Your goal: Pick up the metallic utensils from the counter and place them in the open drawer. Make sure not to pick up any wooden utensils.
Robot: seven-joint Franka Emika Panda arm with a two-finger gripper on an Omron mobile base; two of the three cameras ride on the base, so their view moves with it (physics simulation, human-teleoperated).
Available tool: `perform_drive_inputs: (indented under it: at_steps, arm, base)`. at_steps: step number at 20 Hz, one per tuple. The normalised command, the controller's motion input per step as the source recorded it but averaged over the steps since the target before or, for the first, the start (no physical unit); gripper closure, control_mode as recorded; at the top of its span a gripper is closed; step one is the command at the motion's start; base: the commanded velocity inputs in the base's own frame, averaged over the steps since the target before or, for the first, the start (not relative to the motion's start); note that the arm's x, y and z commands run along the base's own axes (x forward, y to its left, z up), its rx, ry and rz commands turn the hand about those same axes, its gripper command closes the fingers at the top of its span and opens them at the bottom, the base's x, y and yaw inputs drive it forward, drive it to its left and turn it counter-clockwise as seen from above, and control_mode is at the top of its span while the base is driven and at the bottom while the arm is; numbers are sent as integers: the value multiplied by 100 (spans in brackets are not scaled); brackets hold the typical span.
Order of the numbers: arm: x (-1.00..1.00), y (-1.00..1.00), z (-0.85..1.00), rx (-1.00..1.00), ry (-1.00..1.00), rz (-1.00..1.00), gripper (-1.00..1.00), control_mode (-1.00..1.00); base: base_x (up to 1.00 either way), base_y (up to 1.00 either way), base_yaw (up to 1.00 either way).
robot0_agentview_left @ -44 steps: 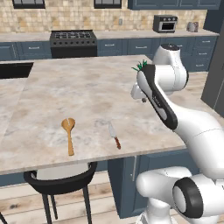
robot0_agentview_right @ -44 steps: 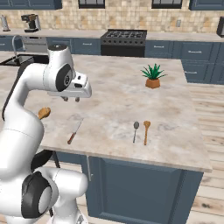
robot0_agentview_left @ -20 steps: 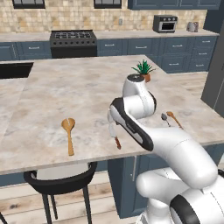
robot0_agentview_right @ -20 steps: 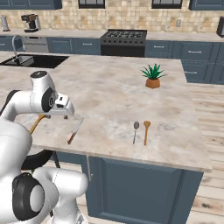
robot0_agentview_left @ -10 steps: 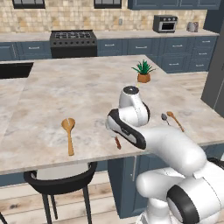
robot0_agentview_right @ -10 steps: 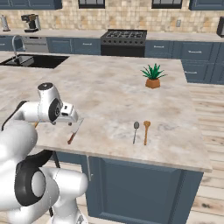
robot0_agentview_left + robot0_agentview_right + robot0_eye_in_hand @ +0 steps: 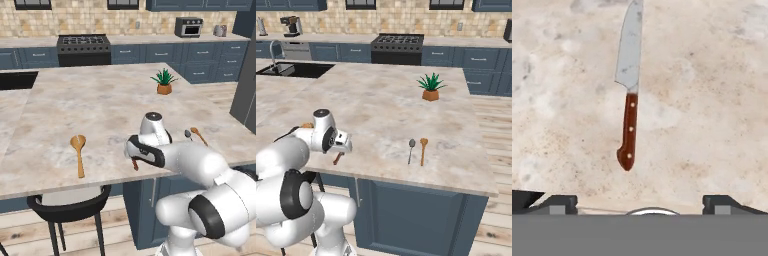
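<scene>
Knife [image 7: 630, 95]: silver-grey blade, reddish-brown riveted handle, flat on counter [image 7: 712, 100].

The tabletop [image 7: 712, 100] is matt, beige-grey marbled stone with a mottled look. On it the knife [image 7: 630, 90] has a smooth, dull silver metal blade and a glossy reddish-brown handle set with three pale rivets. The spoon [image 7: 78, 151] looks like plain tan wood, unpolished.
</scene>
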Motion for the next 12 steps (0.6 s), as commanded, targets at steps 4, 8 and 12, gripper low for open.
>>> perform_drive_inputs:
  at_steps: [4, 8, 12]
  arm:
    - [0, 21, -17, 0, 18, 0, -100, -100]
    - [0, 25, -21, 0, 13, 0, -100, -100]
    - [0, 7, -6, 0, 6, 0, -100, -100]
  base:
    - [0, 0, 0]
    - [0, 0, 0]
    - [0, 0, 0]
